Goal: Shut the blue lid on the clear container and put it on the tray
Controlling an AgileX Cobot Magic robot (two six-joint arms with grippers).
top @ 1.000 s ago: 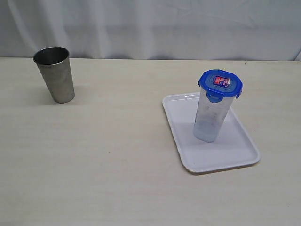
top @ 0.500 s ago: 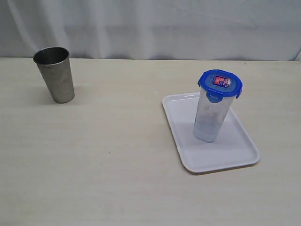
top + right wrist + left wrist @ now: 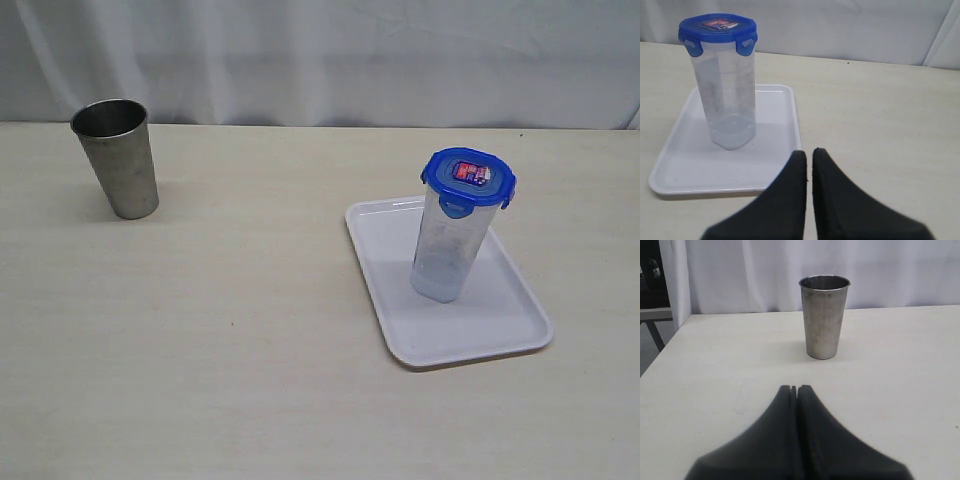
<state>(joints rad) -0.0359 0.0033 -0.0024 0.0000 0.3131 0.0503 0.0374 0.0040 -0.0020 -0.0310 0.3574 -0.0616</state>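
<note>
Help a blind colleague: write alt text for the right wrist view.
A clear container with its blue lid on stands upright on a white tray on a pale table. The right gripper, jaws shut and empty, fills the near foreground.

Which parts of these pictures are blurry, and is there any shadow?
Left wrist view: the shut black jaws are soft-edged; the grey steel cup is sharp, with a faint shadow on the pale table. Right wrist view: jaws likewise blurred; the tall clear plastic container and its round blue lid are crisp. Exterior view: soft, even light, everything sharp.
</note>
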